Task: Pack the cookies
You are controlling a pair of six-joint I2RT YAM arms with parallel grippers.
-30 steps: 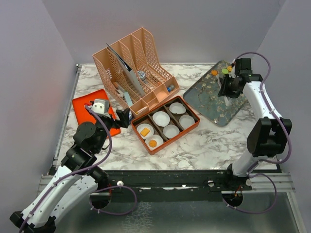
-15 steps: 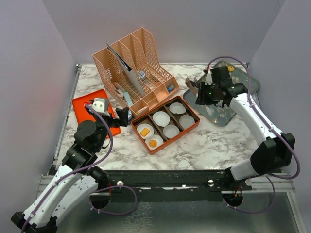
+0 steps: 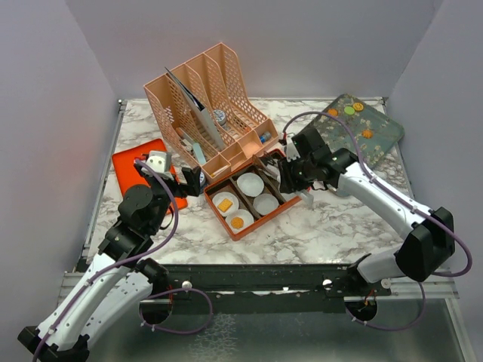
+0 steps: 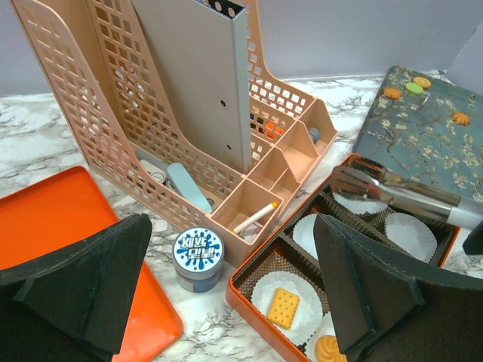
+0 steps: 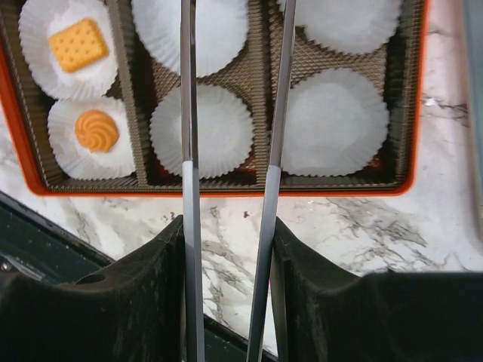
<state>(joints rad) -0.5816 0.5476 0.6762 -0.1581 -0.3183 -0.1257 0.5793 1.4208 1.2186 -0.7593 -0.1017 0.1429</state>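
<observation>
Right gripper (image 3: 293, 173): clenched on the handle end of metal tongs (image 5: 189, 113), one blade against each finger; the blades stand slightly parted.
Tongs, position: reaching out over the orange box (image 3: 256, 227), above its right-hand compartments; their tips run off the top of the right wrist view.
Left gripper (image 4: 230, 249): released, jaws spread wide, hovering over the near-left of the table (image 3: 324, 226), holding nothing.
Below left gripper: a small round blue-and-white tin (image 4: 198, 256) standing between the orange tray (image 3: 130, 162) and the orange box.
Cookies, packed: two, both in the box's left compartment, each in its own paper cup: a square cracker (image 5: 78, 44) and an orange swirl cookie (image 5: 96, 130).
Cookies, unpacked: four on the far end of the floral board (image 3: 381, 121) at the back right: three orange rounds (image 3: 333, 112) and one green round (image 3: 349, 110), lying well apart from the box.
Paper cups (image 5: 202, 130): four more in the middle and right compartments, white, showing only their own pleats.
Background: peach mesh file organiser (image 3: 204, 98) behind the box, touching its far corner.
</observation>
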